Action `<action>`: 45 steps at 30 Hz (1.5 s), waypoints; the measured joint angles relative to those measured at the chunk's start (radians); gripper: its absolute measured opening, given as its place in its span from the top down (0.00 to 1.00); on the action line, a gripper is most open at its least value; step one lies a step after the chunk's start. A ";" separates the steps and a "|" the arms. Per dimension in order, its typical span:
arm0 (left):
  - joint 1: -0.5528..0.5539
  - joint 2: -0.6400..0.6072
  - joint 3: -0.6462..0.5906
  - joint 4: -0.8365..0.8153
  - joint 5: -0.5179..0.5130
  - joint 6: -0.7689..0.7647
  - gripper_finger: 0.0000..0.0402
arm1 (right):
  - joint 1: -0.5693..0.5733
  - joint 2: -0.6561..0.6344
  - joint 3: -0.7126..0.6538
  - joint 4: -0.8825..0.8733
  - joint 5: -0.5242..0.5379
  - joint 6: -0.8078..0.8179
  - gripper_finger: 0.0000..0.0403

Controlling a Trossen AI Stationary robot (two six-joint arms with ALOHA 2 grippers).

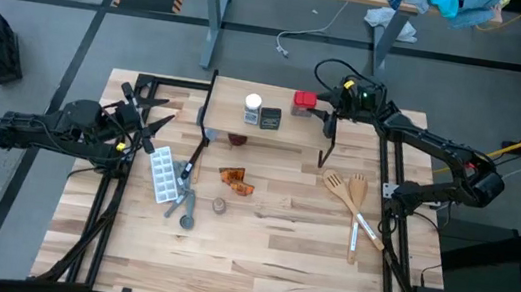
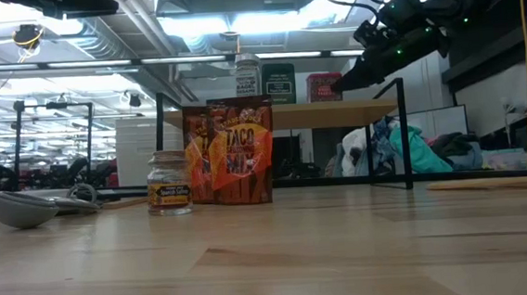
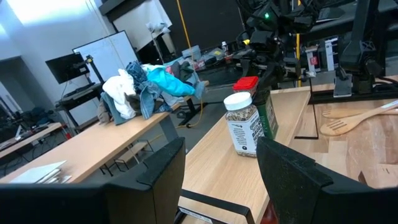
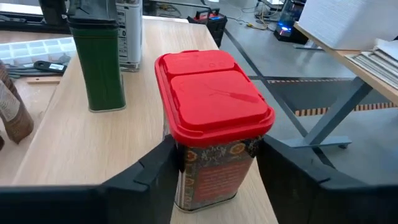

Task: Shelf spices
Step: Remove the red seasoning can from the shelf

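On the shelf (image 1: 272, 132), at its right end, sits the red-topped box (image 1: 305, 100), flanked by the right gripper (image 1: 321, 107); fingers (image 4: 155, 168) either side of the box, pressing or merely bracketing, cannot tell. Set well along from the white-capped jar (image 1: 253, 107) and dark tin (image 1: 270, 118), probably to leave room between. Down on the table (image 1: 266, 258), waiting: orange packets (image 1: 234, 179) and small brown-capped jar (image 1: 219, 205). Over at the table's left edge, clear of the work, hovers the left gripper (image 1: 141, 130), fingers partly open, aimed toward the shelf.
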 joint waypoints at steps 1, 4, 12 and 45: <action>0.000 0.000 0.000 0.000 0.000 0.000 0.52 | 0.000 0.000 0.000 -0.002 0.000 0.001 0.50; 0.000 0.000 0.000 0.000 0.000 0.000 0.52 | 0.000 0.000 0.000 -0.006 0.000 0.025 0.50; 0.000 0.000 0.000 0.000 0.000 0.000 0.52 | 0.000 0.000 0.000 -0.014 -0.056 0.053 0.50; 0.000 0.000 0.000 0.000 0.000 0.000 0.52 | 0.461 -0.226 -0.002 -0.081 0.302 0.286 0.58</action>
